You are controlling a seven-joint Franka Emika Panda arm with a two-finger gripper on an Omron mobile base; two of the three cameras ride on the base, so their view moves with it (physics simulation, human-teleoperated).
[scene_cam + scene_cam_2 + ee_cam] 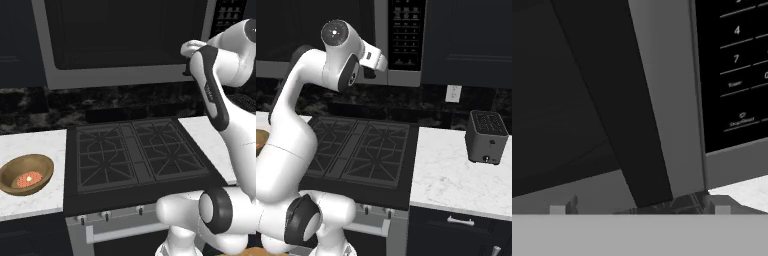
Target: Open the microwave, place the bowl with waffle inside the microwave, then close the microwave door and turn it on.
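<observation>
Hand view: gripper [639,207] tips barely visible at bottom edge, jaws spread wide, empty, close before microwave door [572,100] handle bar [629,110]. Door shut. Bowl [26,174] with waffle [29,178] on left counter [30,145]; button panel [734,65] cut off at right.

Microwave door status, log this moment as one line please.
microwave door: shut | handle bar: close ahead of fingers, ungrasped | gripper: open | bowl: on counter, waffle inside
</observation>
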